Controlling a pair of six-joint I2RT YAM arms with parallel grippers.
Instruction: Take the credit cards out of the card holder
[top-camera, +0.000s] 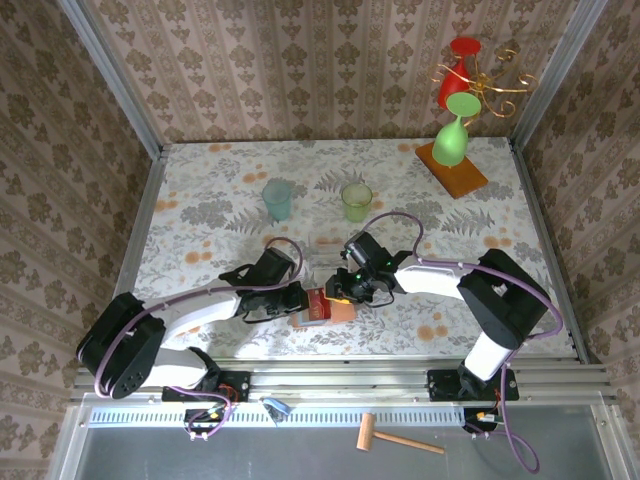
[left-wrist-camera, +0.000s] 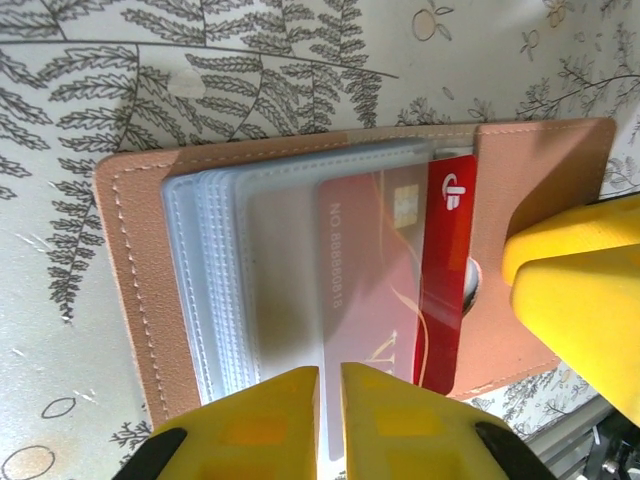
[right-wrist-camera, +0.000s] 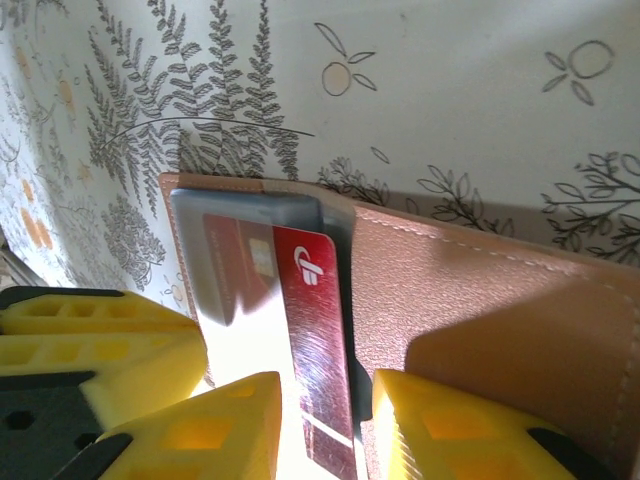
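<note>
Floral-print table (top-camera: 200, 200) carries the whole job, and the work sits close to its near edge, between the two arms.

The right gripper (right-wrist-camera: 325, 405) has its yellow fingers partway apart, with the red card (right-wrist-camera: 312, 300) running up between them. I cannot tell whether the pads actually press on it. The card's red edge sticks out of its pocket, while the rest shows pale through the plastic.

The left gripper (left-wrist-camera: 330, 385) is nearly closed, with the edge of the clear sleeves (left-wrist-camera: 230, 270) pinched in the thin slit between its fingers. Those sleeves fan out from the middle of the card holder (left-wrist-camera: 135, 260), which lies open and flat on the table with its tan flaps spread to both sides.

The step in hand looks like drawing this one card out. To do it well, the right fingers should close on the bare red edge only, not on the plastic. The pull should then go straight across the card's width, low and level, so the card does not bind in the pocket's mouth.

The card is thin and glossy, so a light grip may slide off. The left pinch needs to hold firm, or the whole card holder will likely drag along. Whether the other sleeves hold more cards is hard to say.
</note>
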